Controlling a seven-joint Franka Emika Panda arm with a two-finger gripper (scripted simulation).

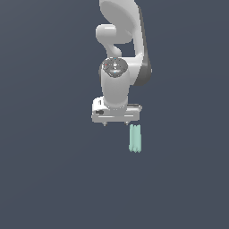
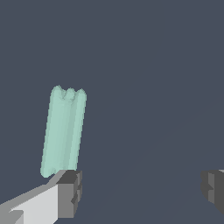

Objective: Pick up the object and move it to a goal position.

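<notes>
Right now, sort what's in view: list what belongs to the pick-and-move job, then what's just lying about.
Belongs to the job:
- mint-green ridged block, lying outside the jaws, beside one finger
- gripper, jaws spread wide with nothing between them

Just lying about:
- nothing else visible; only the plain dark surface

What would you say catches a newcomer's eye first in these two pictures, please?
First comes the white arm, reaching down the middle of the exterior view against a plain dark grey ground. Next is the mint-green ridged block just below the claw, towards the exterior view's right. In the wrist view the block lies beside one dark fingertip, not between the two, with the fingers spread wide apart.
</notes>
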